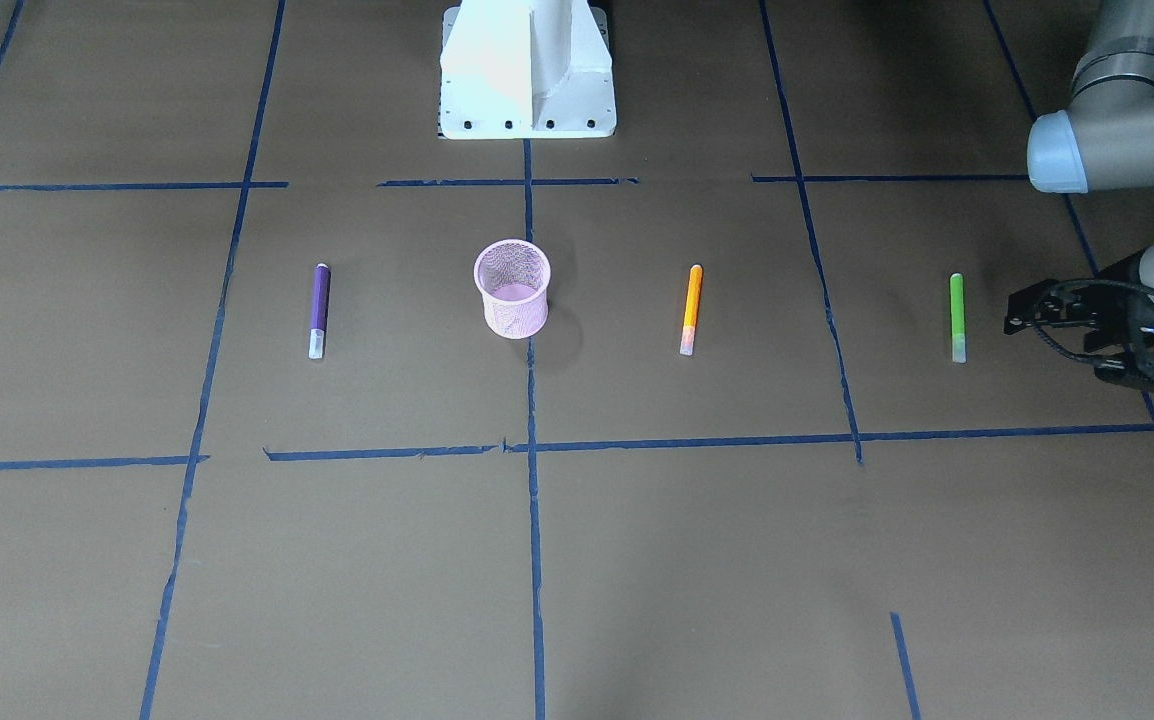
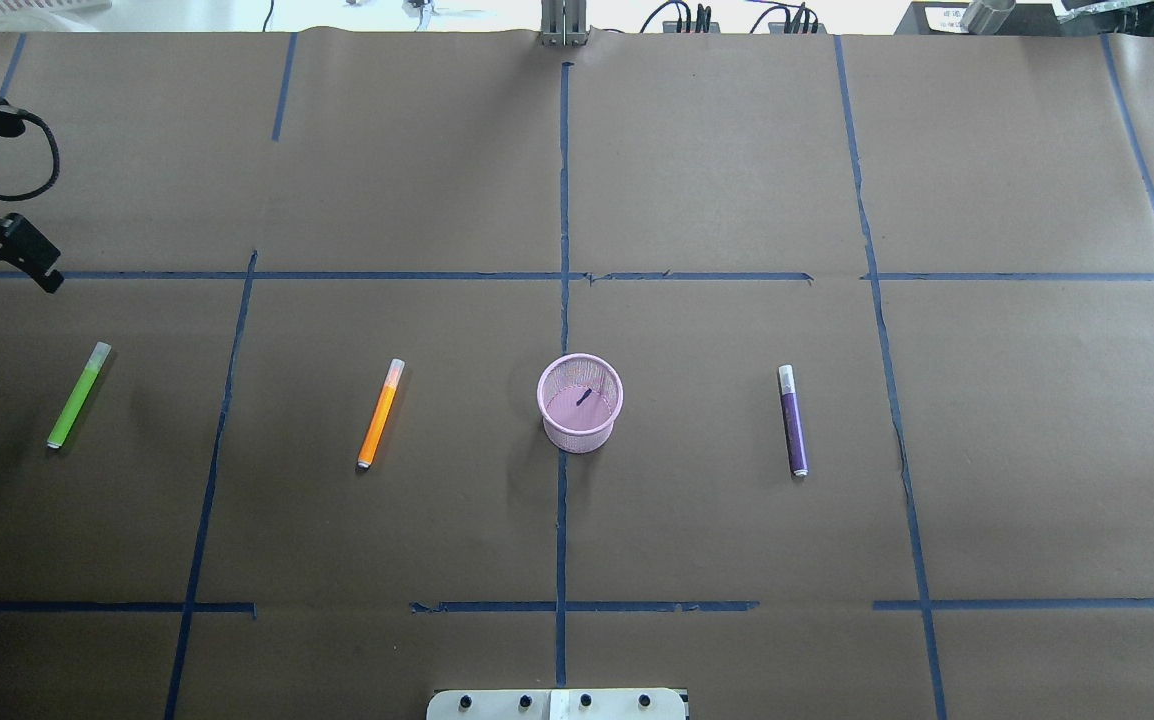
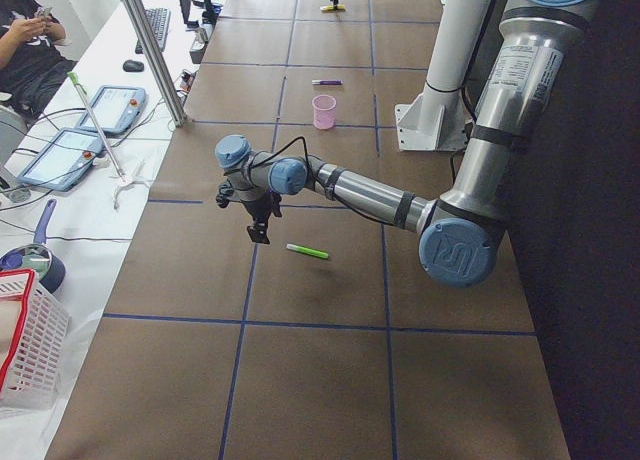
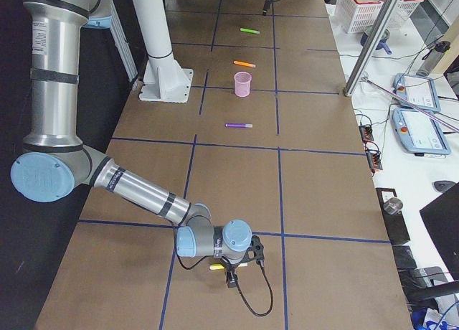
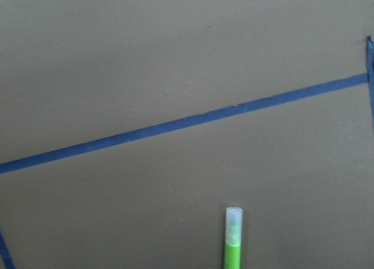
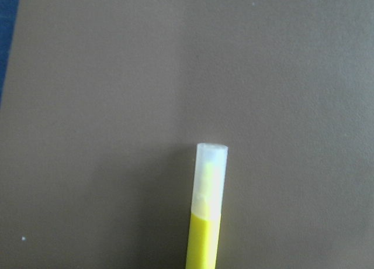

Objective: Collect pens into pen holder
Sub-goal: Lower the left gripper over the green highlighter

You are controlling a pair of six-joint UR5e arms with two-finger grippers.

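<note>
pens lay flat, the purple pen (image 2: pixel 793 420) and orange pen (image 2: pixel 379 414) flanking the upright pen holder (image 2: pixel 577 437), green pen (image 2: pixel 77 395) near the left gripper (image 3: pixel 260 232), yellow pen (image 6: pixel 207 210) by the right gripper (image 4: pixel 231 278); both pincers stood open.

- Four pens in all: one purple pen (image 1: pixel 319 310), one orange pen (image 1: pixel 691 308), one green pen (image 1: pixel 956 316), one yellow pen (image 6: pixel 206 209).
- One pen holder (image 1: pixel 513 292), pink wire mesh.
- Two robot arms: one left arm (image 3: pixel 370 192), one right arm (image 4: pixel 140 190).
- One white base block (image 1: pixel 527 75).
</note>
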